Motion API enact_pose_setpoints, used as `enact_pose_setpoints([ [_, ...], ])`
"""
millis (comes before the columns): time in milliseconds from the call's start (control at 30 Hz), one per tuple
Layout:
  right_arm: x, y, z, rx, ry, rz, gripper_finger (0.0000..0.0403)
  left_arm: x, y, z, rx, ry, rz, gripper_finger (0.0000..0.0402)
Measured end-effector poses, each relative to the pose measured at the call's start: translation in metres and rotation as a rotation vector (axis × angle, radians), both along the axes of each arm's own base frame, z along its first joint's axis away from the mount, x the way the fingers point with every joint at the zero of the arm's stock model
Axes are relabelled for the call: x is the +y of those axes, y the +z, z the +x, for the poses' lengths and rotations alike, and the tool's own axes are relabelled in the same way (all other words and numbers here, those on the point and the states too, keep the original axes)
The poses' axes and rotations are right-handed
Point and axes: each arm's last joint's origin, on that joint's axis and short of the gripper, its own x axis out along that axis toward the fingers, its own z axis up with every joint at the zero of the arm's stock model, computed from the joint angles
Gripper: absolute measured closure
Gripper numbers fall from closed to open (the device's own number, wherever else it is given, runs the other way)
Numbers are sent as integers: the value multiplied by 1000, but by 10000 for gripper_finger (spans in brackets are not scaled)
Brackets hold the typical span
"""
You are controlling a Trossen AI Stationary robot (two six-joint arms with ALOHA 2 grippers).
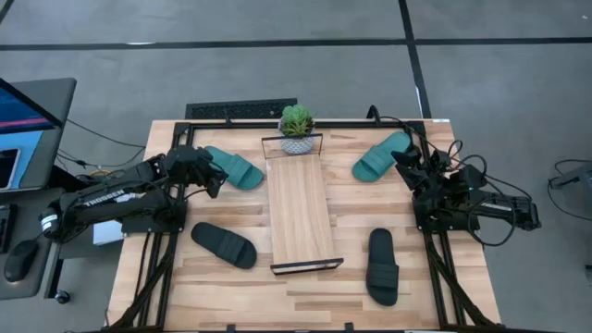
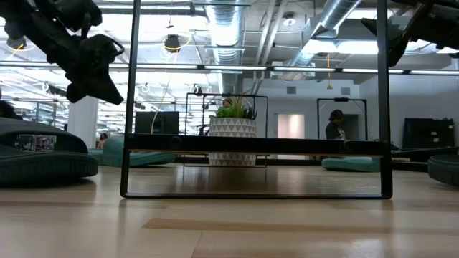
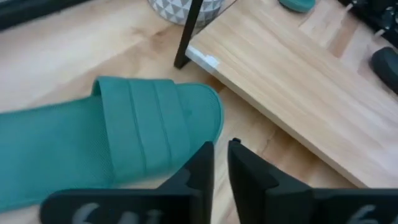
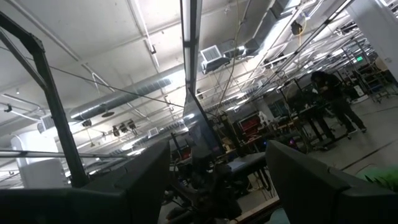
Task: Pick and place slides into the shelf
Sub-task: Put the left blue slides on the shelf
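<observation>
1. Running off the left wrist picture's edge: heel end of the teal green rubbery slide sandal (image 3: 106, 134).
2. Blurring in the low view: distant dark-clothed person (image 2: 335, 123).
3. Hiding part of the far teal slide (image 1: 379, 157): right arm's dark two-finger gripper (image 1: 410, 163).

You have four slides on the table: two teal ones (image 1: 235, 168) (image 1: 379, 157) and two dark ones (image 1: 224, 245) (image 1: 382, 266). You see one shelf (image 1: 300, 208), one potted plant (image 1: 297, 129), and two arms, each with one gripper (image 1: 215, 178) (image 1: 404, 159).
</observation>
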Motion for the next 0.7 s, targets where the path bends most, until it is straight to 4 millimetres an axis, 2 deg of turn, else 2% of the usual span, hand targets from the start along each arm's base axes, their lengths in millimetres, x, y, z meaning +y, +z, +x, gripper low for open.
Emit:
enact_pose_setpoints([
  [167, 0, -1, 1, 15, 1, 2, 147, 2, 2, 1, 60, 42, -32, 297],
  [367, 1, -2, 1, 28, 41, -17, 147, 7, -8, 7, 155, 108, -47, 238],
  [700, 3, -4, 2, 48, 93, -39, 147, 15, -29, 21, 298, 124, -134, 218],
])
